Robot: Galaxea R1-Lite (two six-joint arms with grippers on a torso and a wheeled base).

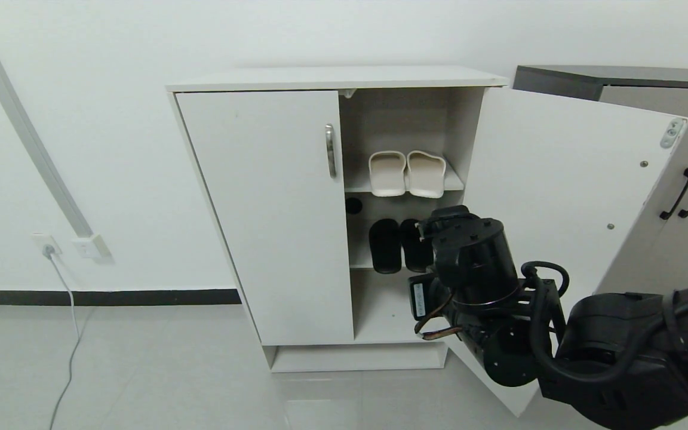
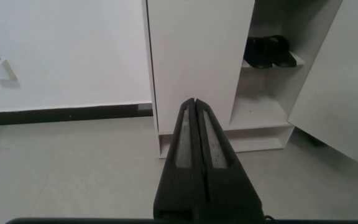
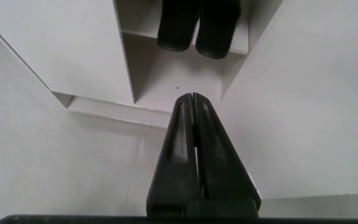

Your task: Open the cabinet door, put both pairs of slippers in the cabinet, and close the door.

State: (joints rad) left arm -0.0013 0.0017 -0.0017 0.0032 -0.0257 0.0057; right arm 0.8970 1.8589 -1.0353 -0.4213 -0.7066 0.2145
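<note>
Right gripper (image 3: 192,96): fingers pressed together, nothing between them. It hangs low in front of the open right half of the cabinet (image 1: 332,77), tips aimed at the bottom compartment, just near of the black slippers (image 3: 197,25).

Left gripper (image 2: 194,101): also pressed together and empty, held back over the floor, well apart from the cabinet.

Slippers: white pair (image 1: 407,173) side by side on the upper shelf. The black pair is side by side on the shelf below. Both pairs are inside, so loading looks done.

Doors: left door (image 1: 266,209) is shut, handle (image 1: 330,150) at its right edge. Right door (image 1: 559,197) is swung wide open toward the near right, its inner face showing.

Judgement: the remaining step is closing the right door.

Handling: the door is a stiff flat panel, probably light, swinging freely on its hinges. The surface looks smooth, so a pinch on the face would slip. Its handle is on the hidden outer face, so two screw heads on the inner face likely mark it. Best contact is a push on the outer face near the free edge, far from the hinge line.
</note>
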